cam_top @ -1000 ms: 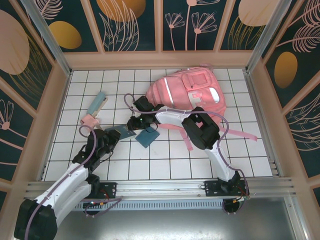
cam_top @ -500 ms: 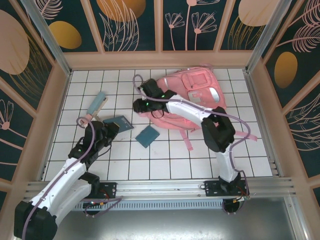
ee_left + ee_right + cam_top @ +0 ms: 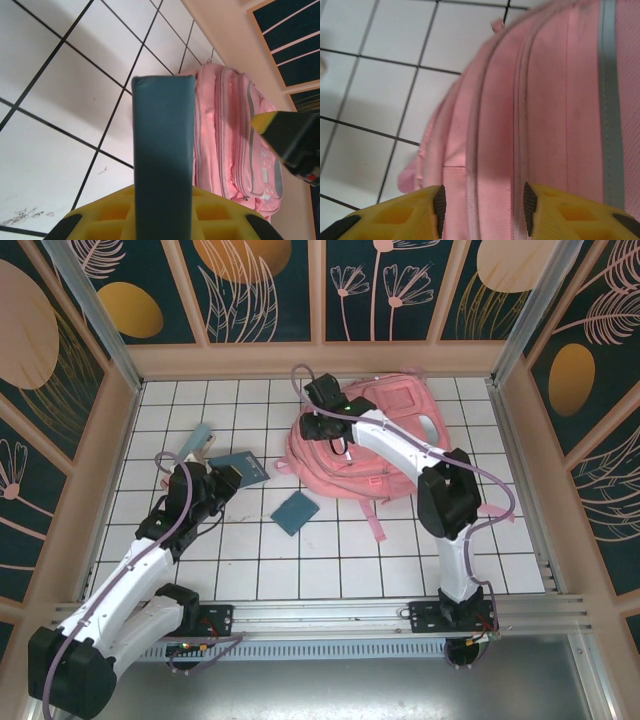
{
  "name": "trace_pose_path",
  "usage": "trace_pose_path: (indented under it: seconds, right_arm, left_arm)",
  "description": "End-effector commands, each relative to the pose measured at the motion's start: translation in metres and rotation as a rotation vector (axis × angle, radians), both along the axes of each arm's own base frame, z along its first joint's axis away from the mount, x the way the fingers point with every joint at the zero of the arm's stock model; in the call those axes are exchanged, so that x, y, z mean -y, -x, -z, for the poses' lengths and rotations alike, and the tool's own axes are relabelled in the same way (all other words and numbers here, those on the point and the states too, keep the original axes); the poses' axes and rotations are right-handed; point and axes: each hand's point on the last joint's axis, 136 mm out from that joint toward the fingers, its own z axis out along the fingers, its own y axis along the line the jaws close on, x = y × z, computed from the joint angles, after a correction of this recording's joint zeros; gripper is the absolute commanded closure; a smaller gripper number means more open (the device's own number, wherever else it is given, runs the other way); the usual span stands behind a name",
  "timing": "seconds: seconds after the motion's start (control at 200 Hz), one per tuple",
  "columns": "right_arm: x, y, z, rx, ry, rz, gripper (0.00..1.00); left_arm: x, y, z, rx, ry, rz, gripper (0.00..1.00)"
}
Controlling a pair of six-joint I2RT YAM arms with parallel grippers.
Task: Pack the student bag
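Note:
The student bag [image 3: 385, 455] is a big pink backpack lying at the back right of the tiled floor, also in the left wrist view [image 3: 235, 135] and the right wrist view [image 3: 555, 115]. My right gripper [image 3: 318, 423] hovers at its upper left edge, jaws open [image 3: 484, 210] with the black pads [image 3: 439, 210] standing either side of a fold of pink fabric. My left gripper [image 3: 220, 482] is shut on a dark teal notebook [image 3: 241, 468], seen edge-on between the yellow jaws [image 3: 162, 150] and pointing toward the bag.
A second teal notebook [image 3: 295, 511] lies flat on the tiles in front of the bag. A pale blue case [image 3: 197, 444] lies at the left. Loose pink straps [image 3: 375, 523] trail toward the front. Wooden walls [image 3: 320, 360] close in the floor.
My right gripper moved up and right from beside the notebooks onto the bag's left edge, its jaws widening, and the bag shifted and bunched. My left gripper lifted the teal notebook.

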Motion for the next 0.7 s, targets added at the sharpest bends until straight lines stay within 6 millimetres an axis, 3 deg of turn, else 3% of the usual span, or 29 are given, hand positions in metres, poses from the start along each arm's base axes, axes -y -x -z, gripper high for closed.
trace_pose_path:
  seconds: [0.0,0.1,0.225,0.37,0.43,0.575,0.69]
  right_arm:
    - [0.013,0.006,0.032,-0.051,0.093,0.007,0.53]
    - [0.017,0.005,0.045,-0.066,0.119,0.015,0.54]
    - [0.027,-0.002,0.05,-0.052,0.167,0.049,0.63]
    - [0.039,-0.007,0.047,-0.042,0.18,0.079,0.9]
    - [0.042,-0.009,0.042,-0.032,0.175,0.084,1.0]
    - [0.042,-0.012,0.02,0.015,0.156,0.083,1.0]
    - [0.041,-0.015,-0.01,0.062,0.115,0.085,1.0]
  left_arm:
    - [0.007,-0.007,-0.023,0.062,-0.008,0.043,0.99]
    - [0.01,-0.008,-0.026,0.066,-0.011,0.059,0.98]
    - [0.014,-0.012,-0.032,0.079,-0.018,0.079,0.98]
    - [0.018,-0.018,-0.037,0.09,-0.028,0.101,0.98]
    - [0.021,-0.021,-0.039,0.094,-0.027,0.108,0.98]
    - [0.026,-0.027,-0.04,0.097,-0.031,0.127,0.98]
    - [0.032,-0.034,-0.044,0.109,-0.021,0.152,0.98]
